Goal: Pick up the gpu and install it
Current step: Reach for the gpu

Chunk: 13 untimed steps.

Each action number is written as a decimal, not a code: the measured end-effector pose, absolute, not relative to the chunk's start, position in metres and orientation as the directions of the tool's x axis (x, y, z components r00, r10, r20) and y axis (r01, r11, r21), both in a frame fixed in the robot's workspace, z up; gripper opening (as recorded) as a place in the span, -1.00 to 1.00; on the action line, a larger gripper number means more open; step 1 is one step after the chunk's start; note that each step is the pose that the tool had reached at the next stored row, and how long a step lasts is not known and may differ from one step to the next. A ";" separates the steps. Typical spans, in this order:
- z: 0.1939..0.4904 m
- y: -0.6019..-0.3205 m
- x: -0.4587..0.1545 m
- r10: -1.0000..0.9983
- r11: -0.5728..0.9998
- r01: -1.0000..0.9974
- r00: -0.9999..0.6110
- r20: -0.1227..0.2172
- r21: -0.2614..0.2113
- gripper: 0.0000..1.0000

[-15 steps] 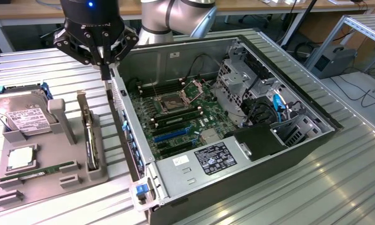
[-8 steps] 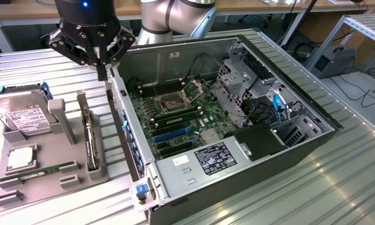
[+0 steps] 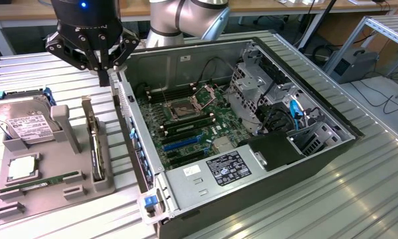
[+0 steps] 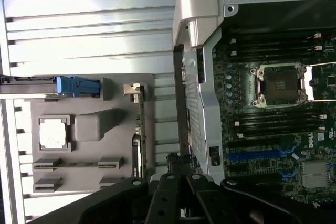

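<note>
Exterior view: gripper point(image 3: 104, 74) pressed together, holding nothing, hanging over the far end of the gray holder point(image 3: 46, 199), just beside the open computer case point(image 3: 265, 209). Gpu point(image 3: 94, 144) standing on edge in 1 holder slot (between hard drive point(image 3: 26, 122) and case), long axis running near to far, parallel to the case wall.

Wrist view: gpu point(image 4: 140, 129) seen edge-on as a thin strip, untouched.

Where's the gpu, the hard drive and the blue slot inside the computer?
gpu point(image 3: 97, 152): exterior view, on its upturned edge.
hard drive point(image 3: 25, 127): exterior view, on its white label.
blue slot point(image 3: 182, 143): exterior view, on its middle.
</note>
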<state>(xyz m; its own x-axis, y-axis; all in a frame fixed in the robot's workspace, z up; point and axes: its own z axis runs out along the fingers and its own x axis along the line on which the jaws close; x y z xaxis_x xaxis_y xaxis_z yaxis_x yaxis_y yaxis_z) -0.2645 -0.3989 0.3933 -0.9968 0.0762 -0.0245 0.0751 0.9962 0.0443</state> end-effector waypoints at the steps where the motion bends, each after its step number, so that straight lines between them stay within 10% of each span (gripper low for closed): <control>1: 0.393 -0.399 -0.265 0.076 0.996 0.075 -0.997 -0.024 0.044 -0.79; 13: 0.393 -0.399 -0.278 0.076 0.996 0.075 -0.997 -0.024 0.044 -0.79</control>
